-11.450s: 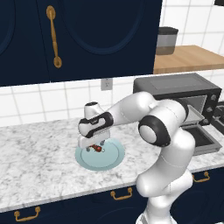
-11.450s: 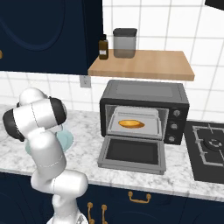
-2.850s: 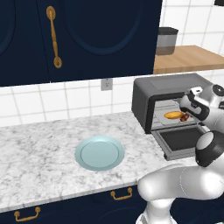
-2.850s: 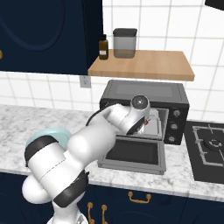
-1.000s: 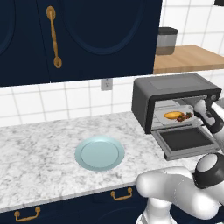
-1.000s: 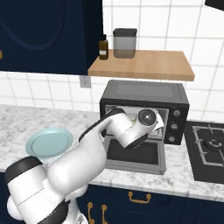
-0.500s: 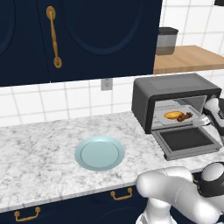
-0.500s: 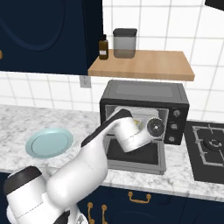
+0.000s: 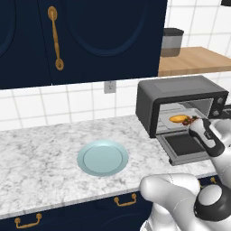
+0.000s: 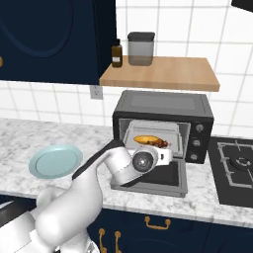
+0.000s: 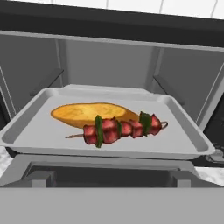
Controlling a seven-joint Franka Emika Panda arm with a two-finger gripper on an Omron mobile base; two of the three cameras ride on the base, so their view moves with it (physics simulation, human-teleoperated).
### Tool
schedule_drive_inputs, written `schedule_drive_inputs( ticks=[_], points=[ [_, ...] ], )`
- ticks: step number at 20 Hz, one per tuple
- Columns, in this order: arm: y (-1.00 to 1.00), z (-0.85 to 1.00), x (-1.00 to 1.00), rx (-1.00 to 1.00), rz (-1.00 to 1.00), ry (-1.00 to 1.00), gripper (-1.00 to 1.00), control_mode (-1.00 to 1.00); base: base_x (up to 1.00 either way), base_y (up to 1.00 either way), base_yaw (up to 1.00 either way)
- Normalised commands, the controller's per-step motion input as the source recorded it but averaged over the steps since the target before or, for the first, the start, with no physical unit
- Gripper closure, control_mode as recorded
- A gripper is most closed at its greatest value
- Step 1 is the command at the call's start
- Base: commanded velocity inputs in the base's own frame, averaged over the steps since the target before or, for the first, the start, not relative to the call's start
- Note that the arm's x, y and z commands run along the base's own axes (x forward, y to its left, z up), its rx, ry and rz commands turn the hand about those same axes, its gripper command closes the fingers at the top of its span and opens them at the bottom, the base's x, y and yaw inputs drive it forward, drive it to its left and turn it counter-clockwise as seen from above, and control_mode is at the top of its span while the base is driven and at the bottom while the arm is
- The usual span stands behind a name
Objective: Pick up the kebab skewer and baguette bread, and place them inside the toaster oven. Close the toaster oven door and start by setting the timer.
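The plate (image 9: 103, 157) on the counter (image 9: 40, 158), far left of the claw (image 10: 168, 155), is now bare. Baguette bread (image 11: 92, 113) and kebab skewer (image 11: 120, 128) lie ahead of the withdrawn, released claw, on the toaster oven (image 10: 163, 111) tray (image 11: 35, 127). Closing the toaster oven door (image 10: 158, 182) comes next.

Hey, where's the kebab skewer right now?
The kebab skewer lies on the grey tray inside the open toaster oven, just in front of the baguette bread and touching it in the hand view.

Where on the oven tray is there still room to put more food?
The tray has bare patches at its left end and right end. The middle is crowded: the kebab skewer lies right in front of the baguette bread, overlapping it in the hand view.
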Motion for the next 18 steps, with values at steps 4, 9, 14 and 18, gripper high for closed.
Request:
schedule_drive_inputs(
  ticks=[4,9,14,18],
  points=[
    [0.0,-0.09,0.0,0.0,0.0,0.0,-1.0,-1.0,0.0,0.0,0.0],
    [0.01,0.0,0.02,0.0,0.0,0.0,-1.0,-1.0,0.0,0.0,0.0],
    [0.05,-0.05,0.0,0.0,0.0,0.0,-1.0,-1.0,0.0,0.0,0.0],
    [0.0,0.04,0.12,0.0,0.0,0.0,-1.0,-1.0,0.0,0.0,0.0]
  ],
)
